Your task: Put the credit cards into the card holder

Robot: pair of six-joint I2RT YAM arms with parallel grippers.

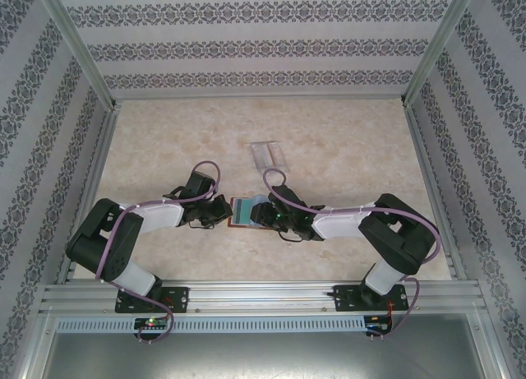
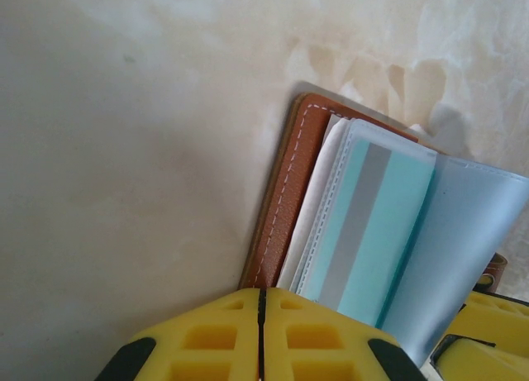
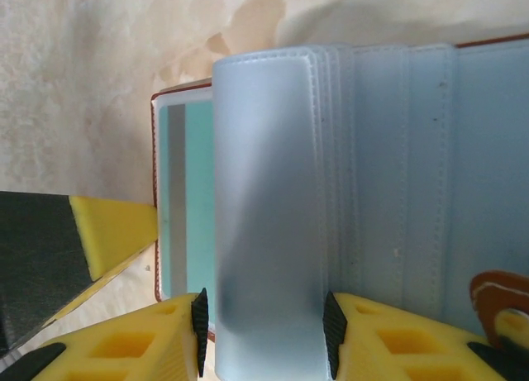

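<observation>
Card holder [image 1: 244, 210] lies open on the counter [image 1: 164, 140], toward the near edge and midway between the two arms, with its brown cover down and its clear sleeves facing up. The left claw [image 1: 220, 211], fingers pressed together, sits at the holder's left edge. I judge it is there to pin the cover so it neither slides nor folds shut. The right claw [image 1: 265, 214] reaches in from the other side and is clamped across one frosted sleeve [image 3: 264, 191], with a pad on each long edge. The sleeve bows up between the pads, probably to lift that page off the stack or to gape its pocket for a card. A teal card [image 2: 372, 232] with a grey stripe is already lodged in a sleeve on the left half, flat under the plastic. A clear case [image 1: 267, 154] lies well apart, farther back.

The counter is pale marbled beige with a matte finish. Walls [image 1: 246, 42] papered in dark floral bands close it in on three sides. A metal rail [image 1: 263, 295] along the near edge carries both arm bases.
</observation>
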